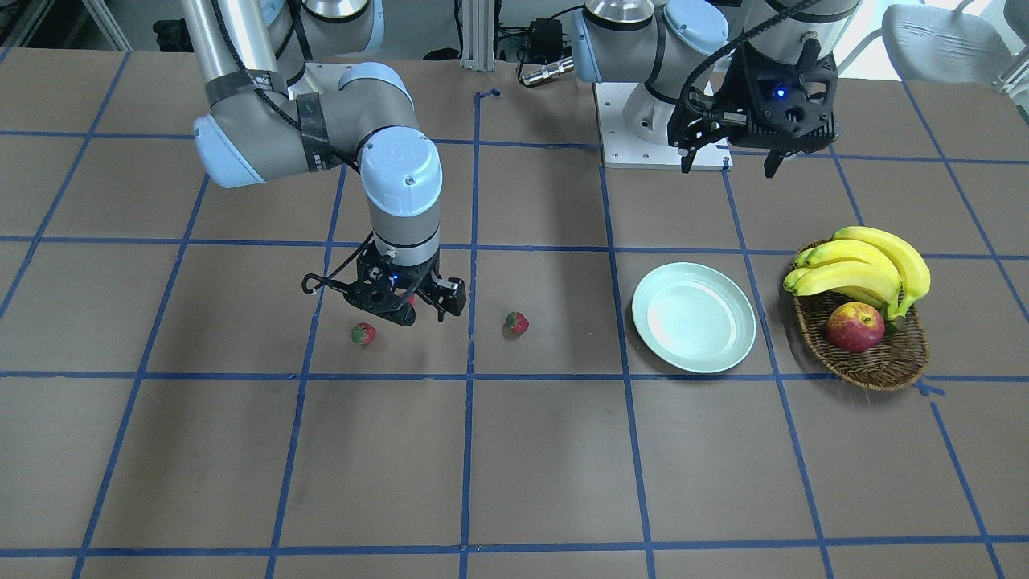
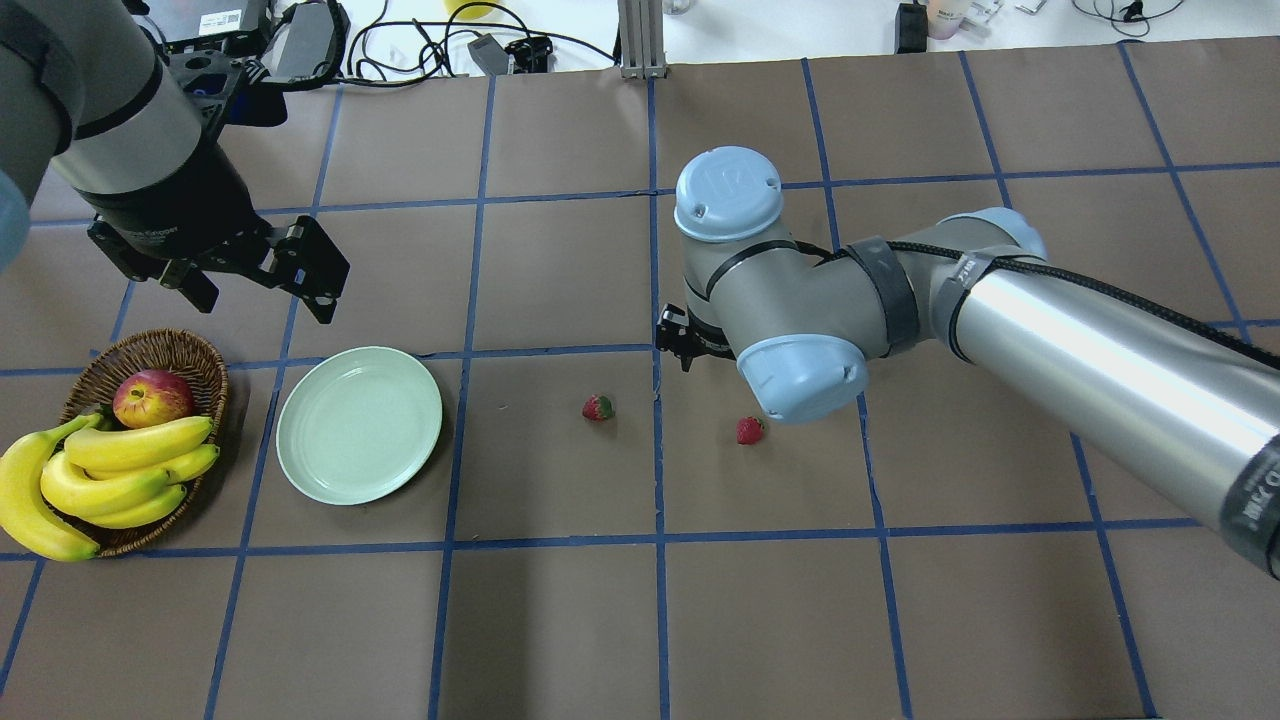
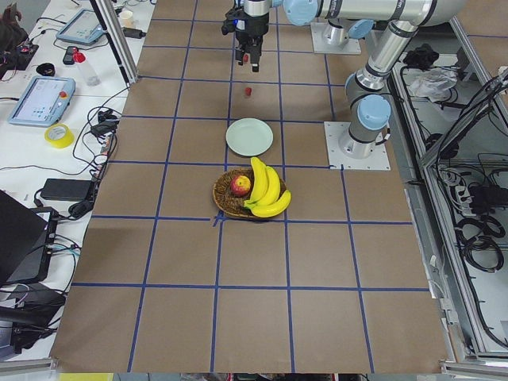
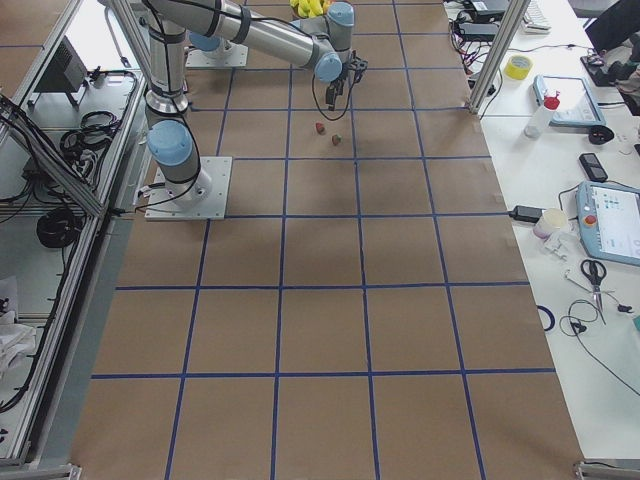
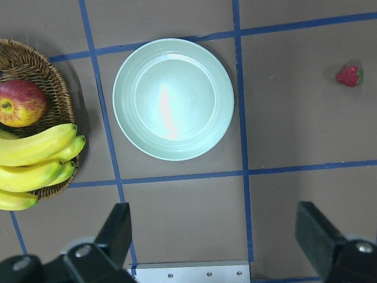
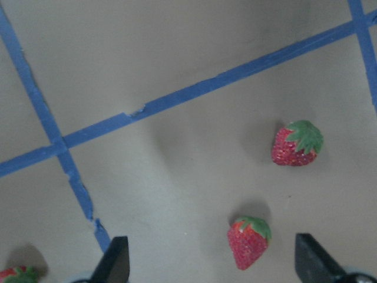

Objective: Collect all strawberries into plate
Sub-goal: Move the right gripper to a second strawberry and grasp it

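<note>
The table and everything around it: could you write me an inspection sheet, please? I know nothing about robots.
Surface: brown table marked with a blue tape grid; no spills seen.
Job's things: strawberries, three, all lying on the table; mint-green plate empty.
Clutter: wicker basket beside the plate, holding bananas and an apple.
Tools: right tool open, over the strawberries; left tool open and empty.
Cables: black cable along the right arm; loose leads beyond the table's edge.
Surroundings: side benches with screens, a yellow tape roll and scissors.
</note>
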Motion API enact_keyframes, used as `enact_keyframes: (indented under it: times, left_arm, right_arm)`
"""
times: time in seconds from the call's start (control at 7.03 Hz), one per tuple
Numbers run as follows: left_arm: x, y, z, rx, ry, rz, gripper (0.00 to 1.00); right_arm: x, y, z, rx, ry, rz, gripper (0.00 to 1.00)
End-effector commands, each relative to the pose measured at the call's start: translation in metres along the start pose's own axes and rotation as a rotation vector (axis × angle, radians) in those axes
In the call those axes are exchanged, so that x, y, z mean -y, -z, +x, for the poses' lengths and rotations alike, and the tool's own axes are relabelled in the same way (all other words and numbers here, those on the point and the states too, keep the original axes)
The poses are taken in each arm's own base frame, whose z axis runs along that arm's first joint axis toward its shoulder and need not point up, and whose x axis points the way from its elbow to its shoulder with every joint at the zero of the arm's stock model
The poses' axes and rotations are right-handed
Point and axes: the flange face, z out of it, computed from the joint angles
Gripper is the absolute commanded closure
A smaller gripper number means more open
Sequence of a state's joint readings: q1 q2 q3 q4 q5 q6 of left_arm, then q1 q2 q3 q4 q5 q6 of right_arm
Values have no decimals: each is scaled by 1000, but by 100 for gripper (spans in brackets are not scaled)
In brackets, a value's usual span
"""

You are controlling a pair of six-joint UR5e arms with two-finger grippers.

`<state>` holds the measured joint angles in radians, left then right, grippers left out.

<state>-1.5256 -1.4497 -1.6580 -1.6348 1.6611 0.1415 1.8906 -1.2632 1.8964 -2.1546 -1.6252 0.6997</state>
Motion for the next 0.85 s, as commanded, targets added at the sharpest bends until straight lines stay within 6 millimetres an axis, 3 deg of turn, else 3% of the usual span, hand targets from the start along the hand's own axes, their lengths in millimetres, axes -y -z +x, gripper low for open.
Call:
enact_keyframes:
  times: [0.0,0.43,0.71]
  left_arm:
    - [4,-1,1,-8,2,8,0]
    - [12,-2,4,-13,14,51,0]
    - [15,-2,4,-16,26,64,0]
  right_arm:
    - [-14,-38,20,5,-18,7,2]
    - [-23,-59,25,-25,-11,-21,23]
    - [-20,-56,23,-13,-11,-23,79]
